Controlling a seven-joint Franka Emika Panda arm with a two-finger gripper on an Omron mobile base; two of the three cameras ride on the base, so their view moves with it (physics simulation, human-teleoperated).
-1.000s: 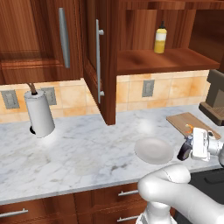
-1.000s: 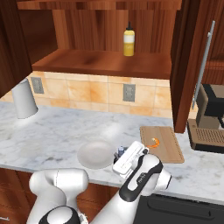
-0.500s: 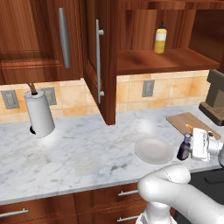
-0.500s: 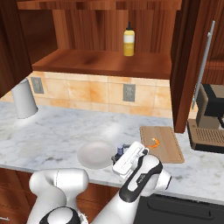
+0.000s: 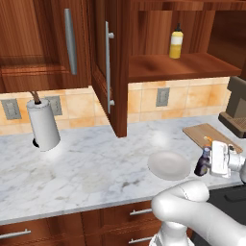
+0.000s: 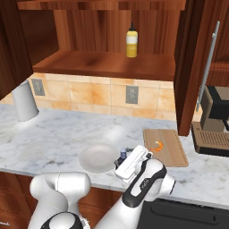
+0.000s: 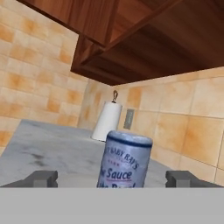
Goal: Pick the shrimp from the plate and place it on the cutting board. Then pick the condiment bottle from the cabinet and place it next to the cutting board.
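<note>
Two dark fingertips [image 7: 43, 178] of the hand [image 7: 111, 179] stand wide, gripping nothing, either side of the upright purplish-brown blue-capped condiment bottle [image 7: 124, 159], bottom centre.

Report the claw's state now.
Claw: open, fingertips spread on either side of the condiment bottle, which stands on the counter, not gripped.

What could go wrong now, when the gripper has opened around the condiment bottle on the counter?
1. The condiment bottle stands between the open fingers of the gripper; a sideways retreat could knock it over.
2. It stands in the narrow gap between the plate and the cutting board, so a fall may hit either.
3. A bump of the board might shift the shrimp lying on it.
</note>
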